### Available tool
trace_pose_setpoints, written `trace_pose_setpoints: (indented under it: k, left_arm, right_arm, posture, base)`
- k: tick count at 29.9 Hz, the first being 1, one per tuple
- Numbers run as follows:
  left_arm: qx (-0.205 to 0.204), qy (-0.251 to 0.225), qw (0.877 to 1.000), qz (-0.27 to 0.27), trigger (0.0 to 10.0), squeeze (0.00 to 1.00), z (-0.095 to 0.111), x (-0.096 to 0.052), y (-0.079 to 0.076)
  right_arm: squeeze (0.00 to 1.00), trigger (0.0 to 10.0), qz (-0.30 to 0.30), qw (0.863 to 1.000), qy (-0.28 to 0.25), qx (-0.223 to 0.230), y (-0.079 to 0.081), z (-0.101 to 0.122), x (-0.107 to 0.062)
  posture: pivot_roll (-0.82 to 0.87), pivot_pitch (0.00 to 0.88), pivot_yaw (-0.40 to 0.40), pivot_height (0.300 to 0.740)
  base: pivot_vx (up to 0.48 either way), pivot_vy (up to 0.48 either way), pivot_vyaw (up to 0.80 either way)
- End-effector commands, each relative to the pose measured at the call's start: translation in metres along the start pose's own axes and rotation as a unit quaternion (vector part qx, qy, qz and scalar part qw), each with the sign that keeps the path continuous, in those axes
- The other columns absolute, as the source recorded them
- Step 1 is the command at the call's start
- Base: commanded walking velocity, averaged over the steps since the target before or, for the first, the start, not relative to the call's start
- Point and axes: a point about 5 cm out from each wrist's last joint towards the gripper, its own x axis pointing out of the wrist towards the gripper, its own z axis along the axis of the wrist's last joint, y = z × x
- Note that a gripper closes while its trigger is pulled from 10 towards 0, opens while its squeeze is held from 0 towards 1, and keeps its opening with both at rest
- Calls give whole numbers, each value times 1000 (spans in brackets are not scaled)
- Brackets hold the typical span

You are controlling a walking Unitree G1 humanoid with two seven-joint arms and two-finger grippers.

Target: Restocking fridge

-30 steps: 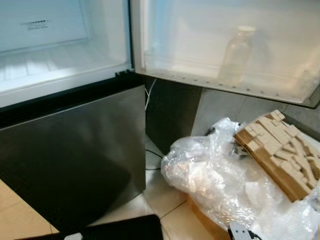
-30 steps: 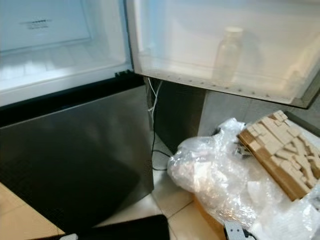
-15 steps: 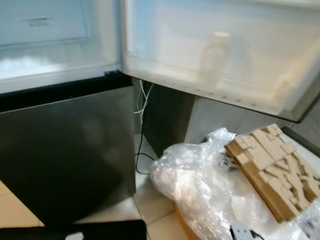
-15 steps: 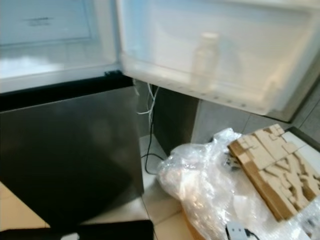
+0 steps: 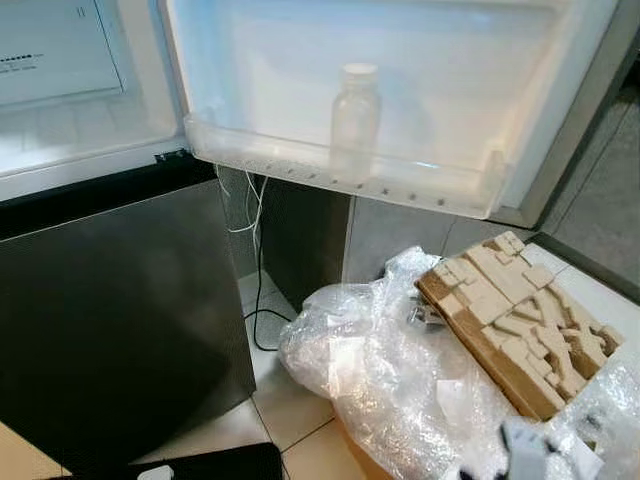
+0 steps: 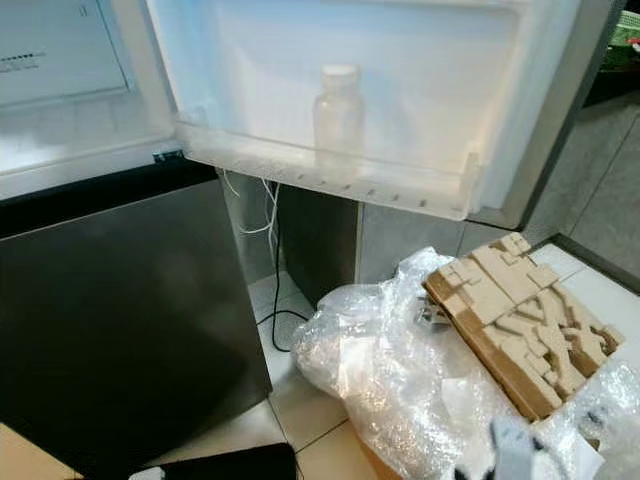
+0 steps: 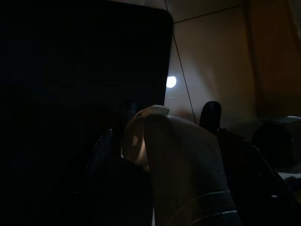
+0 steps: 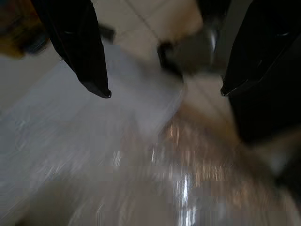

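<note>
The fridge stands open, its white upper compartment at the left. On the open door's shelf a clear plastic bottle with a white cap stands upright. In the dim left wrist view, my left gripper is shut on a pale bottle whose white cap points away from the wrist. That cap peeks in at the bottom edge of the left eye view. My right gripper is open, blurred, just above crinkled plastic wrap; part of that arm shows at the bottom right.
The dark steel lower door is closed. On the tiled floor lies a cardboard tray of beige pieces on the plastic wrap. Cables hang behind the fridge. A black flat object lies by my left side.
The camera has swung right, so the door shelf and its bottle now sit nearer the middle. My right arm has risen a little at the bottom right.
</note>
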Motion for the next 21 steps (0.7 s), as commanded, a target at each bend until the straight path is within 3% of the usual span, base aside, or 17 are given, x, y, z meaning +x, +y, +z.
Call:
trace_pose_setpoints:
  k: [1,2,3,4,5,6,11,12,13,14,15,17,18,21]
  left_arm:
    - [2,1,1000,8,10000,0,0,-2,6]
    - [3,1,1000,9,10000,0,0,-3,7]
    - [3,1,1000,9,10000,0,-1,-3,7]
    - [3,1,1000,9,10000,0,-1,-3,7]
    - [3,1,1000,9,10000,0,-1,-3,7]
    - [3,1,1000,9,10000,0,-1,-3,7]
    - [-1,-1,1000,7,10000,0,-1,-2,5]
    - [-1,-2,1000,6,10000,0,-1,-2,4]
    - [-1,-2,1000,6,10000,0,-1,-2,4]
    - [-2,-3,1000,5,10000,0,-1,-2,4]
    - [-2,-3,1000,5,10000,0,-1,-2,4]
    - [-5,-6,1000,3,10000,0,0,-2,4]
    - [-5,-6,1000,3,10000,0,0,-2,4]
    - [-6,-9,1000,4,10000,0,1,-3,6]
  right_arm:
    - [0,10000,-17,998,-48,23,-12,21,-2]
    - [0,10000,-68,985,-144,68,-47,71,-13]
    - [0,10000,-83,976,-184,85,-59,92,-19]
    - [0,10000,-83,976,-184,85,-59,92,-19]
    - [0,10000,-93,965,-222,101,-68,113,-26]
    - [0,10000,-93,965,-222,101,-68,113,-26]
    - [0,10000,-107,913,-364,148,-85,189,-54]
    - [0,1529,-107,900,-391,160,-87,202,-61]
    - [0,1529,-107,900,-391,160,-87,202,-61]
    - [0,0,-101,885,-418,179,-88,213,-66]
    - [0,0,-101,885,-418,179,-88,213,-66]
    - [0,0,-68,852,-475,211,-85,239,-78]
    - [0,0,-68,852,-475,211,-85,239,-78]
    - [0,0,5,807,-546,224,-74,276,-96]
  posture:
    - [-24,0,-21,740]
    - [-24,0,-20,740]
    - [-24,0,-20,740]
    - [-24,0,-20,740]
    - [-24,0,-20,740]
    - [-24,0,-20,740]
    - [-23,0,-26,740]
    - [-23,0,-26,740]
    - [-23,0,-26,740]
    - [-17,0,-27,740]
    - [-17,0,-27,740]
    - [-17,0,-27,740]
    - [-17,0,-27,740]
    - [-17,0,-27,740]
  base:
    - [0,0,0]
    - [0,0,0]
    - [0,0,0]
    - [0,0,0]
    - [0,0,0]
    - [0,0,0]
    - [0,0,0]
    - [0,0,0]
    - [0,0,0]
    - [0,0,0]
    - [0,0,0]
    - [0,0,0]
    - [0,0,0]
    - [0,0,0]
